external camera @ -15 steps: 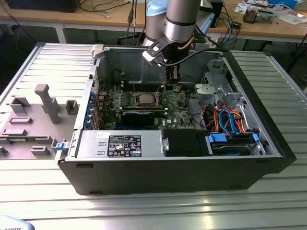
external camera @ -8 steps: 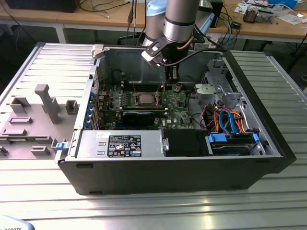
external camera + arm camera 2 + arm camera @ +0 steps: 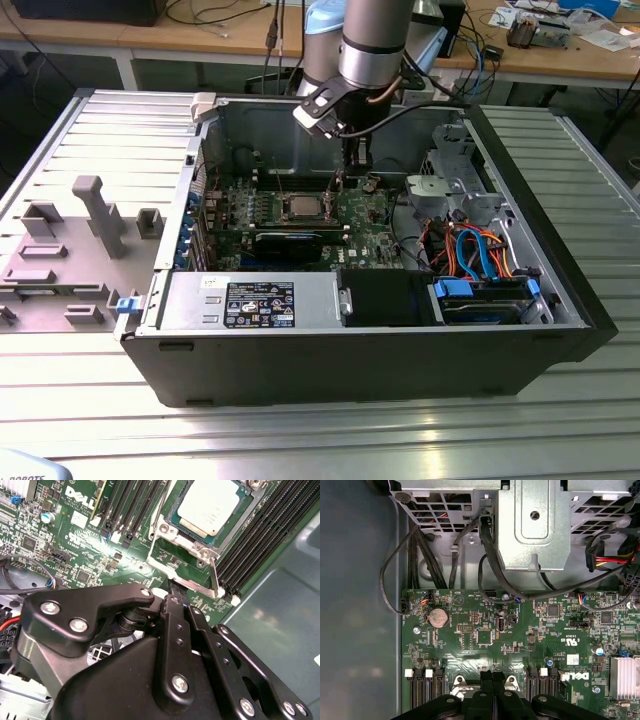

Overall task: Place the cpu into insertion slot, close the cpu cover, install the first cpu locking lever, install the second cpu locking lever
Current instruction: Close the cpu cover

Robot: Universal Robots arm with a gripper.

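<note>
Closest to me in both wrist views, my black linkage gripper (image 3: 173, 587) (image 3: 492, 674) has its fingers pressed tight together, with nothing visible between them. The tip sits just short of the square, silver-rimmed insertion slot (image 3: 184, 542). It is beside a thin silver wire locking lever (image 3: 215, 577) that runs off the slot's near corner. Seated flat inside the slot is the small square cpu (image 3: 209, 505) with its silver-grey metal top. Beyond the slot run the long, narrow black memory slots (image 3: 260, 540).
</note>
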